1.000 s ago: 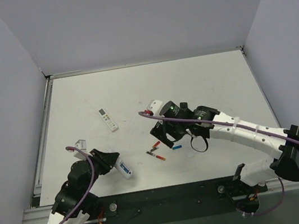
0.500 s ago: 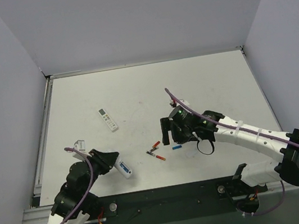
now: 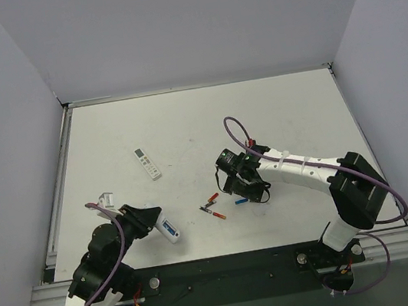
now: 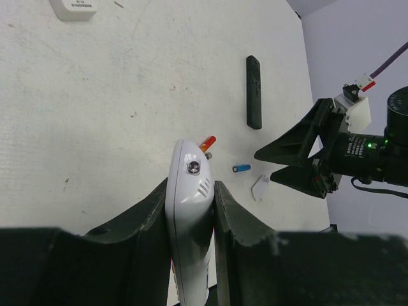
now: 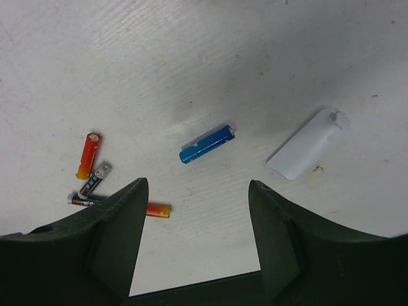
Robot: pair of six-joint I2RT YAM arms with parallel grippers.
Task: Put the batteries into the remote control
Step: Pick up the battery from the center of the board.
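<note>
My left gripper (image 3: 161, 226) is shut on the white remote control (image 3: 170, 230), held on edge at the near left. It shows between the fingers in the left wrist view (image 4: 189, 191). One blue battery (image 3: 240, 201) lies on the table, also in the left wrist view (image 4: 241, 168) and the right wrist view (image 5: 206, 144). The second blue battery is not in view. My right gripper (image 3: 239, 186) is open and empty, pointing down just above the blue battery (image 5: 197, 191).
A loose white battery cover (image 5: 308, 144) lies right of the blue cell. Red cells (image 5: 88, 155) (image 5: 156, 209) and a dark grey cell (image 5: 95, 178) lie to its left. Another white remote (image 3: 147, 163) lies at mid-left. A black remote (image 4: 254, 91) lies farther back.
My right arm has folded in and its wrist has turned, bringing the open gripper down over the blue battery. The left gripper with the remote has hardly moved.
</note>
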